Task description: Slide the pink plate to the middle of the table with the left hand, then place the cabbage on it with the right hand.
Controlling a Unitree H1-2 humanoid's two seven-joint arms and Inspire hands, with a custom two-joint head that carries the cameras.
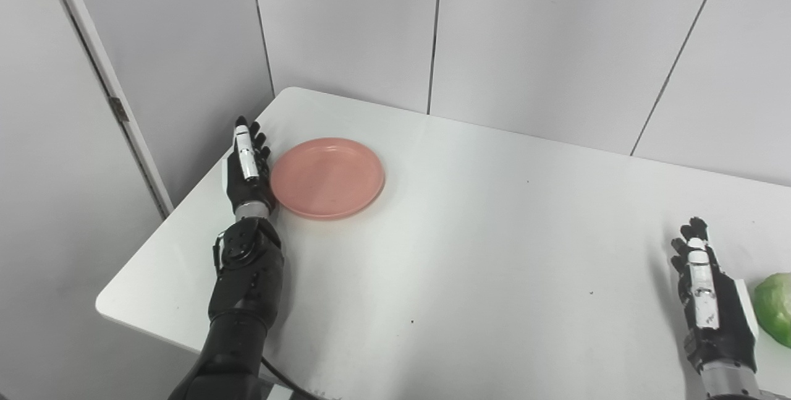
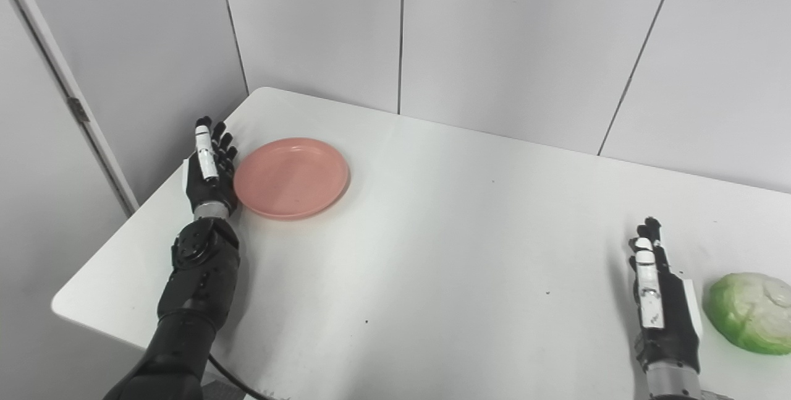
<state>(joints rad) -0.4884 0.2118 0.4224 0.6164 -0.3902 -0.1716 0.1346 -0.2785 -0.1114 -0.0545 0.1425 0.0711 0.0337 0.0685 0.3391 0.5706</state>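
Note:
A round pink plate [image 1: 327, 177] lies on the white table [image 1: 482, 251] near its far left corner. My left hand [image 1: 247, 168] stands on edge right against the plate's left rim, fingers straight and together, holding nothing. A green cabbage [image 2: 751, 311] rests near the table's right front. Just left of it stands my right hand [image 2: 661, 304], flat and upright, fingers extended, a small gap between it and the cabbage. In the left eye view the cabbage [image 1: 775, 307] is cut off by the picture's edge.
Grey wall panels [image 1: 432, 29] close off the back of the table. The table's left edge [image 1: 185, 202] runs close beside my left arm, with a door frame [image 1: 105, 85] beyond it. A black cable [image 1: 284, 381] hangs under the front edge.

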